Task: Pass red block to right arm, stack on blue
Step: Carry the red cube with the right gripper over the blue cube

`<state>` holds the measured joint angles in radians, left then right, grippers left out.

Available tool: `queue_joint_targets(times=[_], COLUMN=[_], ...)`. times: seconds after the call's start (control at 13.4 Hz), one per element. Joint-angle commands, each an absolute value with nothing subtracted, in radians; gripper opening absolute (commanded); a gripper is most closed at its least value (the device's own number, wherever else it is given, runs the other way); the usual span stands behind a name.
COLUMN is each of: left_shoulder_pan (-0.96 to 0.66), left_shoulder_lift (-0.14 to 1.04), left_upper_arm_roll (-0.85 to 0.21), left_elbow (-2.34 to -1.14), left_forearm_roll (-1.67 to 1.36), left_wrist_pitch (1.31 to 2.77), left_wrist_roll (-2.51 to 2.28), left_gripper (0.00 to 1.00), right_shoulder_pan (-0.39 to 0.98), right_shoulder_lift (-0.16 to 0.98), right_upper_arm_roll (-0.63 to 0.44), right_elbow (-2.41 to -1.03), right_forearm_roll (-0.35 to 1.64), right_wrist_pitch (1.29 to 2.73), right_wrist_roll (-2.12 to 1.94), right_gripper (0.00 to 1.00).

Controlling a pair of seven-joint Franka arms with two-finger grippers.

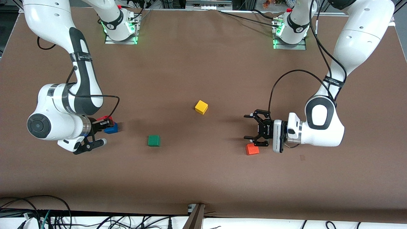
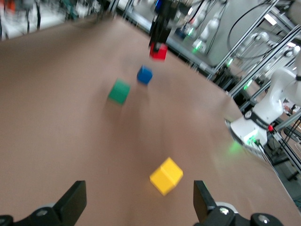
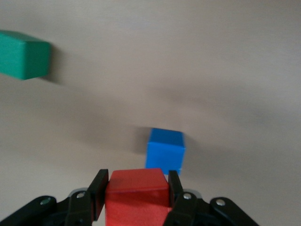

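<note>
My right gripper (image 1: pixel 106 122) is shut on the deep-red block (image 1: pixel 102 119) and holds it in the air close over the blue cube (image 1: pixel 111 128), a little off its centre. In the right wrist view the red block (image 3: pixel 137 195) sits between the two fingers, with the blue cube (image 3: pixel 165 149) just ahead on the table. The left wrist view shows the red block (image 2: pixel 158 51) apart from the blue cube (image 2: pixel 144 75). My left gripper (image 1: pixel 247 127) is open and empty, high over the table beside an orange-red cube (image 1: pixel 252 149).
A green cube (image 1: pixel 154 140) lies nearer the middle than the blue cube. A yellow cube (image 1: pixel 201 107) lies mid-table, ahead of my left gripper (image 2: pixel 139 202) in its wrist view. Both arm bases stand at the table's back edge.
</note>
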<state>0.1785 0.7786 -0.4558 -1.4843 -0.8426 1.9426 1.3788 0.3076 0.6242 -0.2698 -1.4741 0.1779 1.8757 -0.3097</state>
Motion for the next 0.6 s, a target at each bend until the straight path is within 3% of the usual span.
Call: queue_joint_targets(times=[0.0, 0.37, 0.52], left_shoulder_pan=[0.167, 0.161, 0.169], left_shoulder_lift=[0.752, 0.706, 0.668], left_upper_arm_roll=[-0.46, -0.463, -0.46], left_elbow=[-1.486, -1.488, -1.486], left_forearm_roll=[-0.753, -0.537, -0.459], left_wrist_pitch=[1.927, 1.879, 1.811], left_wrist_roll=[1.19, 0.857, 0.745], left_gripper=[1.0, 1.0, 1.0], right_shoulder_pan=[0.328, 0.376, 0.376], right_shoulder_lift=[0.523, 0.445, 0.419], right_upper_arm_roll=[-0.279, -0.279, -0.279], right_elbow=[-1.658, -1.799, -1.886], right_forearm_roll=[0.129, 0.038, 0.038], right_wrist_pitch=[2.03, 2.163, 2.282], right_wrist_roll=[-0.246, -0.046, -0.046], right_gripper=[0.05, 0.05, 0.05])
